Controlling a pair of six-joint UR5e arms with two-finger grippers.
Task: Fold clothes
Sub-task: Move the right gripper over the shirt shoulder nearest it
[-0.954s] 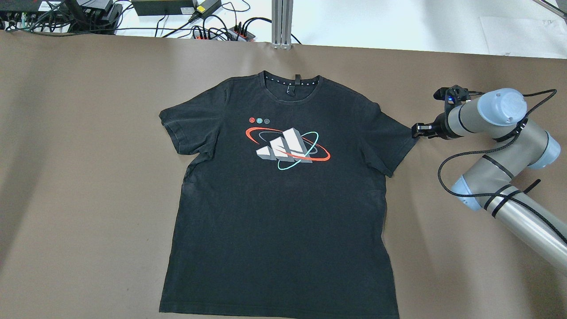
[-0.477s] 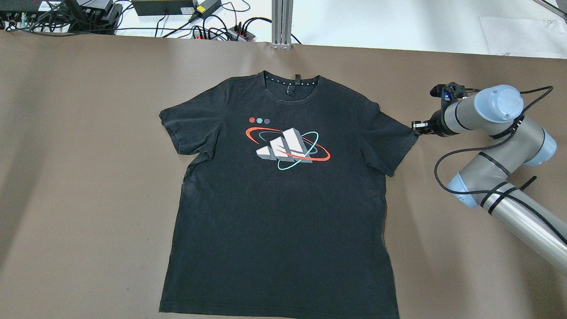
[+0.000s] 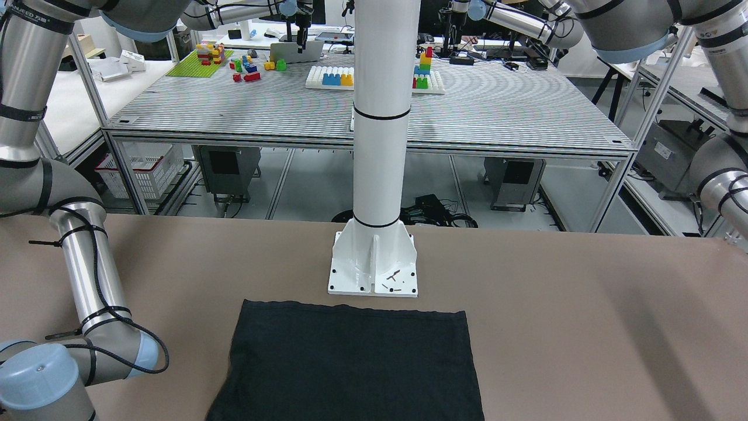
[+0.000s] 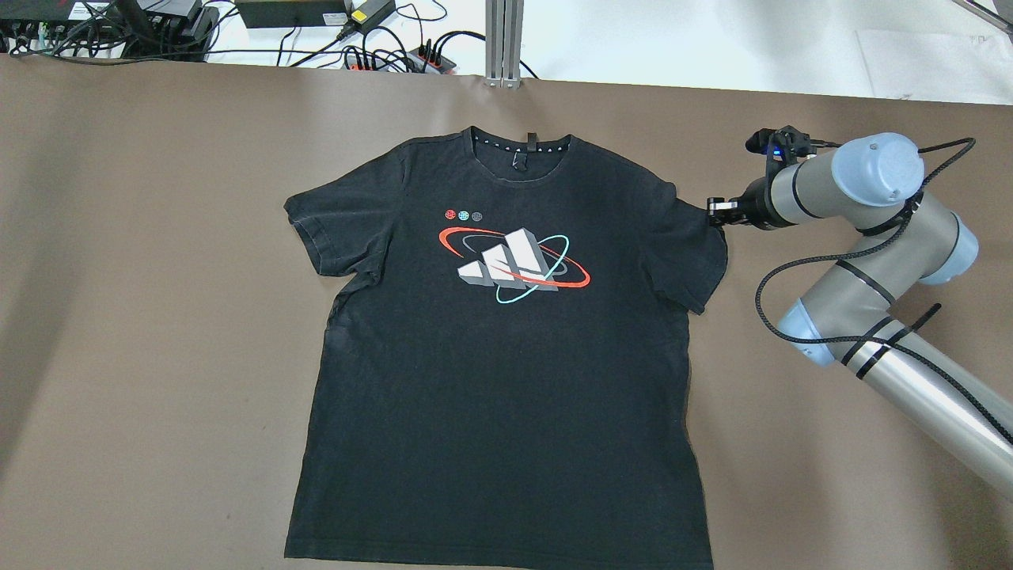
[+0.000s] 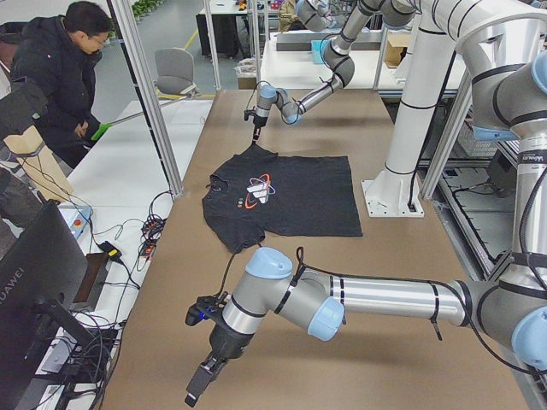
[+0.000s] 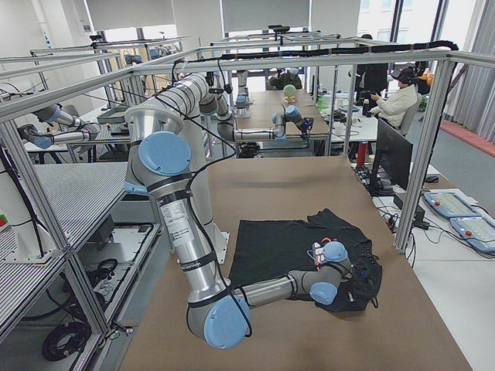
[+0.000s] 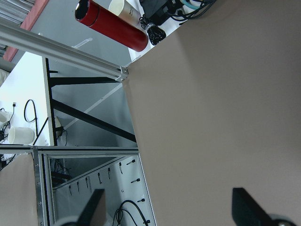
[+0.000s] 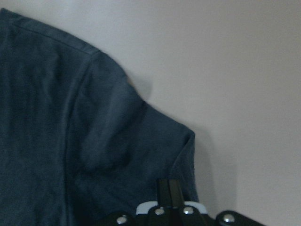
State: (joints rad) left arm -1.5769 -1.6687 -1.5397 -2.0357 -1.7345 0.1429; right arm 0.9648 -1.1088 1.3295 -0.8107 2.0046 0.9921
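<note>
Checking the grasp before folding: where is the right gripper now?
Overhead view, right side: the right gripper pinches the outer sleeve corner of the black T-shirt.

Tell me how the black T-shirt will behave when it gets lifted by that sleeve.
Likely floppy: the T-shirt lies flat, and its sleeve puckers into soft folds beside the right gripper, so it should drape and hang rather than hold its shape. It is probably light, since the cloth looks thin. The body may drag across the table and wrinkle instead of following cleanly.
</note>
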